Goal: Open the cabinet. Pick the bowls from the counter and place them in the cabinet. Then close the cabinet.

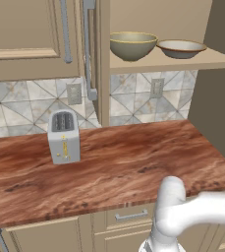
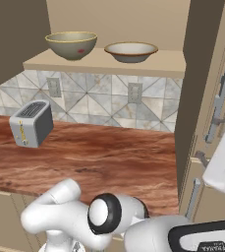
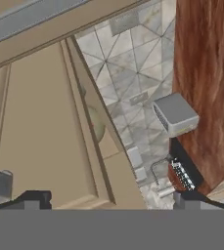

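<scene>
Two bowls stand side by side on the shelf (image 1: 202, 60) of the cabinet (image 1: 153, 15), whose doors are open: the deep bowl (image 1: 132, 45) to the left and the shallow bowl (image 1: 181, 48) to the right, close together but apart. Both sit upright. Below the shelf runs a tiled backsplash (image 1: 30, 101) with wall outlets (image 1: 73, 93). The counter (image 1: 133, 157) carries a grey toaster (image 1: 63, 136), standing well to the left of the bowls and lower. The left door (image 1: 97, 59) is seen edge-on, its grey bar handle (image 1: 88, 49) facing left. In the right base view the right door (image 2: 202, 88) stands swung out, with the arm's white link just beside it. In the hand view the gripper (image 3: 111, 200) faces a raised-panel door (image 3: 40, 132) at close range, fingertips (image 3: 35, 197) spread wide with nothing between them.
</scene>
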{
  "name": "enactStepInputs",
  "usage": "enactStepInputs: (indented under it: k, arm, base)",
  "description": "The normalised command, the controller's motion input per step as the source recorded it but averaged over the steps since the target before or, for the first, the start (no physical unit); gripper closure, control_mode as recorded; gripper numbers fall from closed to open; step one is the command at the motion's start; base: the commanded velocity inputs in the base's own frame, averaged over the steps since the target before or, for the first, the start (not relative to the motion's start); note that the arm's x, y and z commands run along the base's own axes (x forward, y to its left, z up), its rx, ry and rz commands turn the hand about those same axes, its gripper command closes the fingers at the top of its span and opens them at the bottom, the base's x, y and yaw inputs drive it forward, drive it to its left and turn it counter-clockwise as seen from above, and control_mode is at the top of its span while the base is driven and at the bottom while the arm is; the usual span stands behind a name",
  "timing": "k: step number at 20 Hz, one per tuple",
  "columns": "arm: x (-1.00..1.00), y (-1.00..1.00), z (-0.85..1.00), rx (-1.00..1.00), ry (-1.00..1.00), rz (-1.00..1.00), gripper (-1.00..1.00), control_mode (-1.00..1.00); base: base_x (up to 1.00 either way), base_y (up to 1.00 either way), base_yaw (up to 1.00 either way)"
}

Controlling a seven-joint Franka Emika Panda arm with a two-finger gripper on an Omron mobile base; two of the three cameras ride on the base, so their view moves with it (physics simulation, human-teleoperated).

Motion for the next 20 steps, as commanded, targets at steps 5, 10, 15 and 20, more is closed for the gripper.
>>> enactStepInputs:
  k: [5, 10, 15, 20]
  arm:
    - [0.31, -0.31, 0.06, 0.01, 0.17, 0.02, -1.0, -1.0]
    - [0.09, 0.03, 0.12, 0.0, 0.07, 0.06, -1.0, -1.0]
    - [-0.24, 0.27, 0.21, 0.0, 0.0, 0.04, -1.0, -1.0]
    - [-0.14, 0.77, 0.18, -0.02, 0.0, 0.0, -1.0, -1.0]
  base:
    - [0.0, 0.0, 0.0]
    - [0.0, 0.0, 0.0]
    - [0.0, 0.0, 0.0]
    - [0.0, 0.0, 0.0]
